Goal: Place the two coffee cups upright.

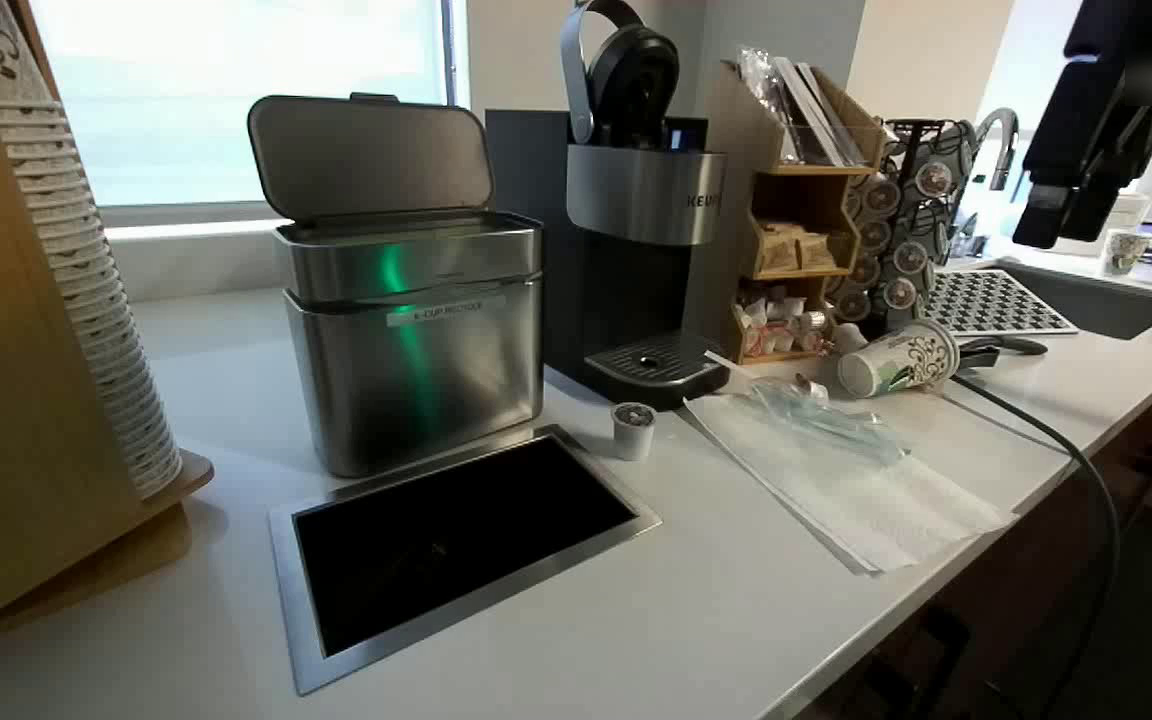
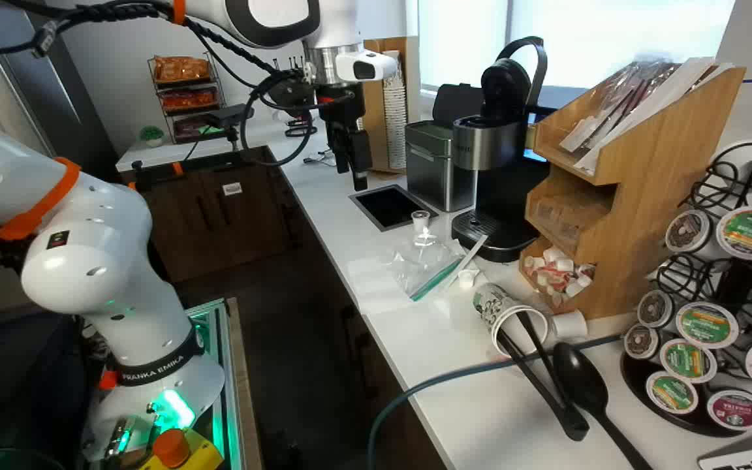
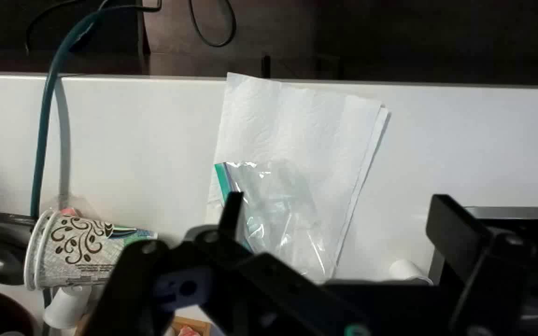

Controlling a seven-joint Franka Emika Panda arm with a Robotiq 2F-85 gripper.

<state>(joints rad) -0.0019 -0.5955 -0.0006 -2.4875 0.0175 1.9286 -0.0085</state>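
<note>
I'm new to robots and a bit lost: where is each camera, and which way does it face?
Exterior view: beside the stacked paper cups, facing along the counter toward the sink; the gripper shows, top right.
Exterior view: near the pod rack, facing toward those cups; the white arm and gripper show.
Wrist view: on the wrist, facing down at paper sheets and a plastic bag; fingers show, spread apart.
Both exterior views share the coffee machine.
</note>
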